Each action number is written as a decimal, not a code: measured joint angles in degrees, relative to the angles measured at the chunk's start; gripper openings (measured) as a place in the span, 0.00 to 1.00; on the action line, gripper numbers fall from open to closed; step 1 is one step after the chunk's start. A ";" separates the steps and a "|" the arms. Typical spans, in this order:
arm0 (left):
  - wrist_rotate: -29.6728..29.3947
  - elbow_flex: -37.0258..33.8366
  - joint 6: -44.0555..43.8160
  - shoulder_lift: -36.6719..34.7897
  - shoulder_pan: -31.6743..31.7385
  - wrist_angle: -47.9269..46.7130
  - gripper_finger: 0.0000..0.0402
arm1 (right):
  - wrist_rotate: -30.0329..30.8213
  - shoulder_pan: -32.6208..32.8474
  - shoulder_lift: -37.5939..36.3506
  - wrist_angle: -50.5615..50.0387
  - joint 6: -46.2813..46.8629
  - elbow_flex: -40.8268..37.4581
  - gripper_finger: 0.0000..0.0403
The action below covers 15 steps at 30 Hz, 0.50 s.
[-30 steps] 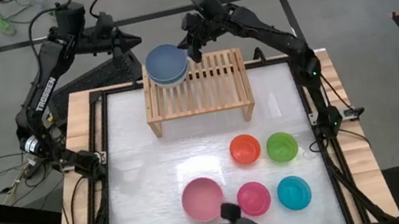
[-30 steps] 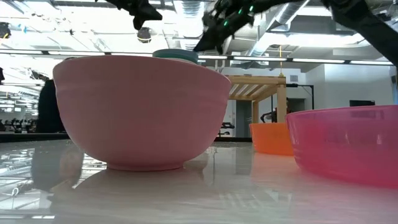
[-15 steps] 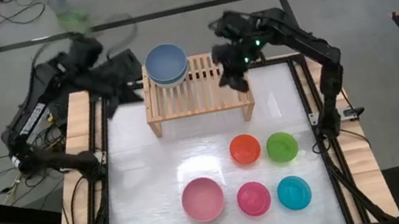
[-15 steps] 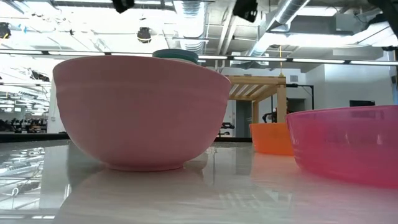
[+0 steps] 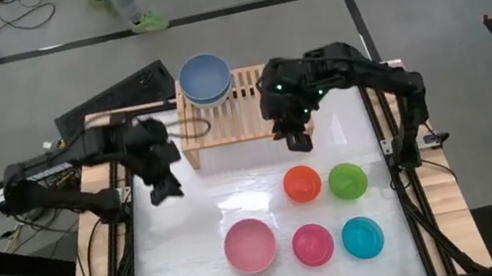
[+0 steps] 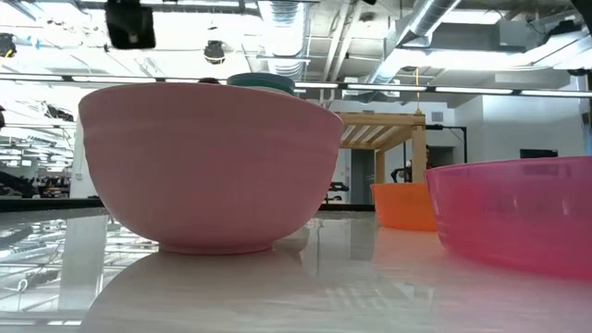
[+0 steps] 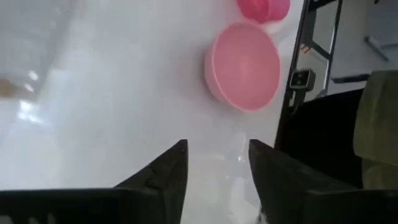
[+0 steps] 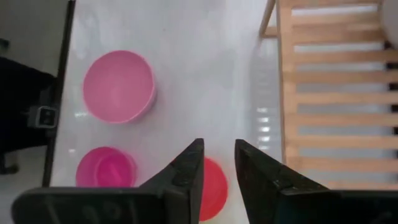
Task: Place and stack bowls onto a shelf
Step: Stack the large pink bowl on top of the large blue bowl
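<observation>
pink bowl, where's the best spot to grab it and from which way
Grip the pink bowl by its rim, coming straight down from above. It sits upright and open-mouthed on the table, so one finger can go inside the wall and one outside. Its left edge looks best: the magenta bowl sits close on its right, and the left pincer, open, is on that side.
</observation>
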 joint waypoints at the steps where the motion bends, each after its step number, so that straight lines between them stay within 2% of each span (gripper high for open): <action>1: -0.24 -1.61 -2.59 -0.40 -1.54 1.22 0.39 | 0.48 0.60 0.36 1.05 -0.04 0.06 0.30; 7: -1.63 -7.73 -14.66 -2.99 -11.07 6.42 0.41 | 0.30 2.23 5.02 5.83 0.19 -0.05 0.35; 15: -6.28 -8.20 -19.89 -7.74 -19.36 7.11 0.40 | -0.39 8.76 14.88 13.66 5.16 -0.05 0.37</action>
